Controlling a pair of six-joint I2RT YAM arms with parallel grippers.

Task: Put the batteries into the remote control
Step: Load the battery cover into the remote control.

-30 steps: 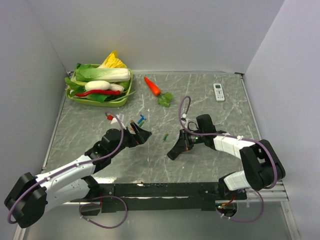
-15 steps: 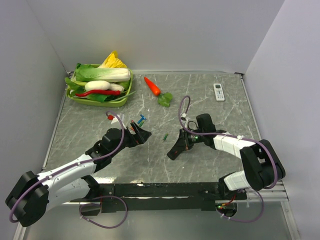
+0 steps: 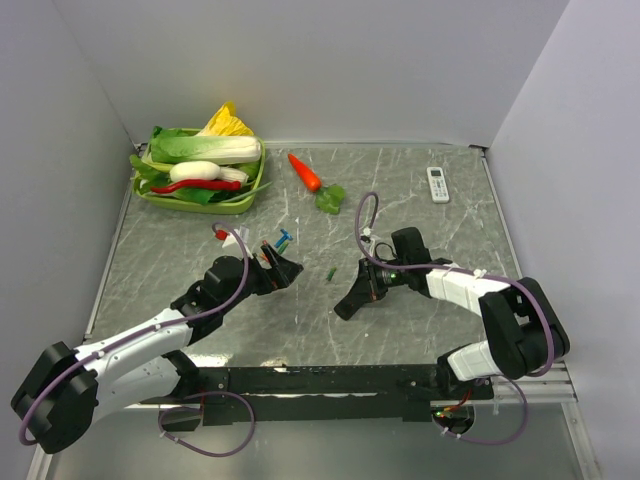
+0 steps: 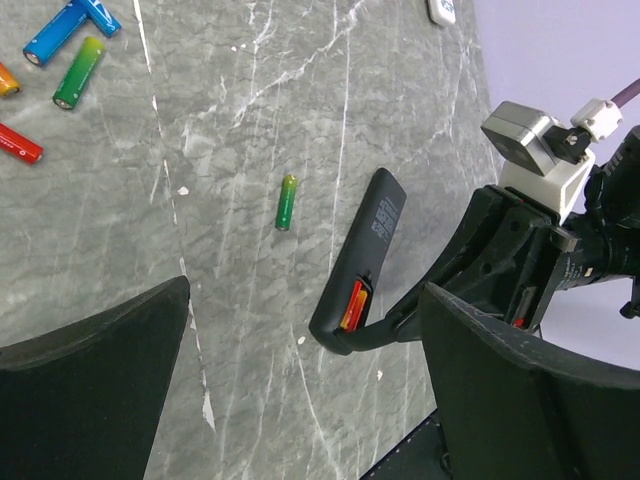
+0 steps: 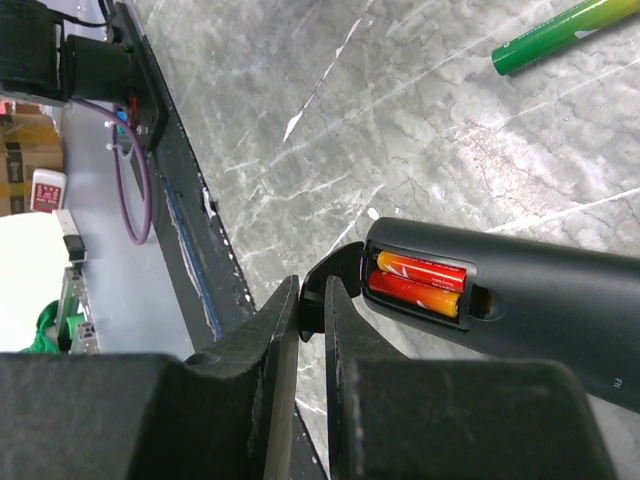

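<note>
Grey marbled stone makes up the table (image 3: 440,330), with both arms reaching in from its near edge. At the far left corner sits a green tray (image 3: 215,207) heaped with vegetables. The left gripper (image 3: 284,270) hangs low, left of centre, its fingers spread wide with nothing between them. The right gripper (image 5: 312,285) is squeezed almost closed, only a sliver between its fingers, nipping the thin lip at the end of the remote (image 4: 372,235). That black remote sits near the middle of the table, back side up; whether it lies quite flat I cannot tell. Its compartment is uncovered at the gripped end, and two red-and-orange cells (image 5: 420,283) lie side by side inside. A carrot (image 3: 304,172) lies at the back beside a leafy green scrap (image 3: 330,198), and a white remote (image 3: 438,184) rests well apart toward the far right. The loose batteries (image 4: 62,30) are the smallest things here. One green battery (image 4: 286,201) lies alone just left of the remote, not touching it. Farther off, beyond the left gripper, a blue pair, a green-yellow one (image 4: 80,72) and a red one (image 4: 18,143) are scattered close together.
</note>
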